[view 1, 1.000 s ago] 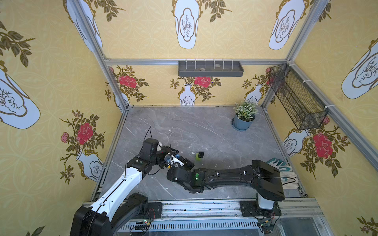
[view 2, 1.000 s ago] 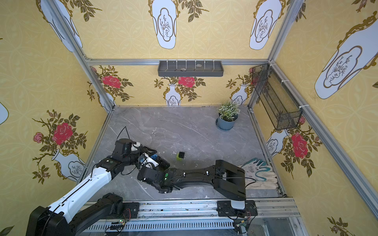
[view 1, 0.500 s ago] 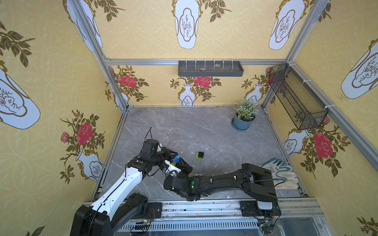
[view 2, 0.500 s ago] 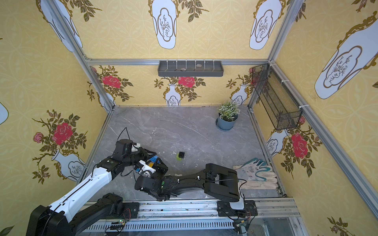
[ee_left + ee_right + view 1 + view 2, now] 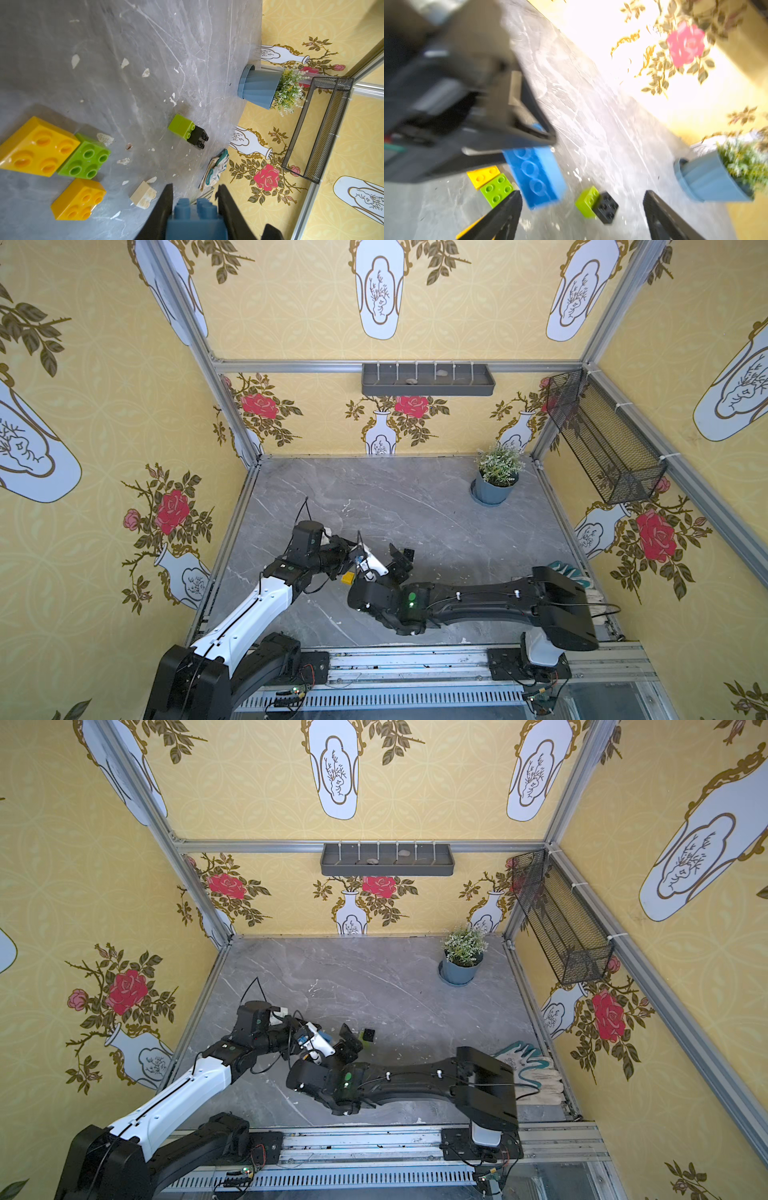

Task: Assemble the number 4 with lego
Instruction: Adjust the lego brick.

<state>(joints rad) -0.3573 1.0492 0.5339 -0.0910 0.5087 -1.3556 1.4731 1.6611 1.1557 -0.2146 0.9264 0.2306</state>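
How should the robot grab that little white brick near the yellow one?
Pinch the white brick across its two smooth flat walls, coming down from above. It seems tipped on its side, studs pointing sideways, so the bumpy face would probably slip.

A potted plant (image 5: 496, 479) stands in the far right corner of the table (image 5: 415, 506), and gloves (image 5: 528, 1073) lie at its right edge nearer the front. Toward the front left the long brick (image 5: 195, 220) hangs above the surface in the left gripper (image 5: 195, 193), loose square bricks (image 5: 85, 160) lying on the table near it; the joined pair of bricks (image 5: 188, 132) rests apart, nearer the middle.
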